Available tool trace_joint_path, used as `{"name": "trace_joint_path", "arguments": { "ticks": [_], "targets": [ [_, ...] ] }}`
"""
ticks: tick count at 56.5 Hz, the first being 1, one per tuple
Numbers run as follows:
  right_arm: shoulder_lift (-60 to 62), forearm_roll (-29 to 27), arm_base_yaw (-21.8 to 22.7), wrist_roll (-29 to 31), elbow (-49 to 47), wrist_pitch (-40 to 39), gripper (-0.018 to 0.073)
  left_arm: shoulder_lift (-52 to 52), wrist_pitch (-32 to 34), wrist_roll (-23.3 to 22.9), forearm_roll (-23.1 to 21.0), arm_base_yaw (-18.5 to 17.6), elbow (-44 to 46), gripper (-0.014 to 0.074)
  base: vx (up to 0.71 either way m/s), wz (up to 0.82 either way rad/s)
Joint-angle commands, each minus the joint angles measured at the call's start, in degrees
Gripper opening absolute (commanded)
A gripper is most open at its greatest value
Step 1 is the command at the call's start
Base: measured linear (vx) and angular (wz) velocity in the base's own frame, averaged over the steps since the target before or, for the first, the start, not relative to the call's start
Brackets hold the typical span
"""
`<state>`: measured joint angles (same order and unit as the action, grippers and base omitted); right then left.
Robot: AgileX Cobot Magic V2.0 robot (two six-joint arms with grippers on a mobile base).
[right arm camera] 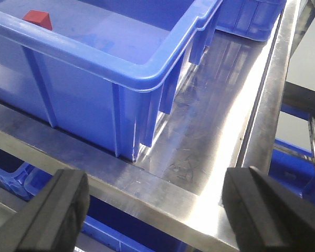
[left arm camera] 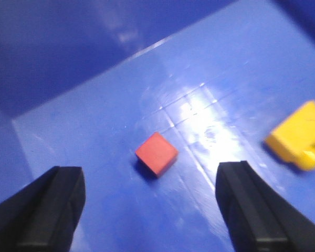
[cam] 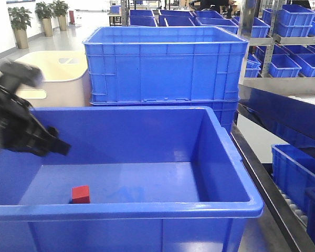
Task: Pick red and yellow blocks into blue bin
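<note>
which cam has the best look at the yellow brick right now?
Left wrist view: the yellow brick lies on the blue bin floor, right of the red cube, slightly blurred and partly cut off by the frame edge. The front and right wrist views show only the red cube; the yellow brick doesn't appear in either.

The bin point(cam: 147, 210) is plain glossy blue, with white glare on its floor. The cube point(left arm camera: 156, 153) in it is plain red; the brick point(left arm camera: 298, 137) is yellow. The crate point(cam: 163, 65) behind is the same blue, ribbed. The tub point(cam: 58, 79) is cream. Both grippers' fingers point(left arm camera: 47, 210) point(right arm camera: 268, 210) are black. The shelf point(right arm camera: 210, 136) is bare silver metal.
</note>
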<state>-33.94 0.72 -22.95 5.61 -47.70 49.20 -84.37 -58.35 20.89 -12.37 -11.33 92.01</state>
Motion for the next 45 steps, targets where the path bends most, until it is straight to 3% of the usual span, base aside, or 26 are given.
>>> {"name": "trace_joint_path", "arguments": {
  "ticks": [1,21,35,45],
  "targets": [
    [-0.2,0.4,0.1,0.2,-1.4,-4.3,0.0565,7.6,0.2,-0.5,-3.7,-0.4,0.6,0.0605,0.0,0.0],
    [-0.2,0.4,0.1,0.2,-1.4,-4.3,0.0565,35.0,0.8,0.0,-5.2,-0.5,-20.4,0.0601,0.0,0.0],
    [-0.2,0.3,0.1,0.2,-1.4,-4.7,0.0565,50.6,0.4,-0.3,-5.4,-0.5,-38.8,0.0593,0.0,0.0],
    [-0.2,0.3,0.1,0.2,-1.4,-3.8,0.0565,60.0,0.5,-0.5,-4.7,-0.5,-46.9,0.0593,0.0,0.0]
  ]
}}
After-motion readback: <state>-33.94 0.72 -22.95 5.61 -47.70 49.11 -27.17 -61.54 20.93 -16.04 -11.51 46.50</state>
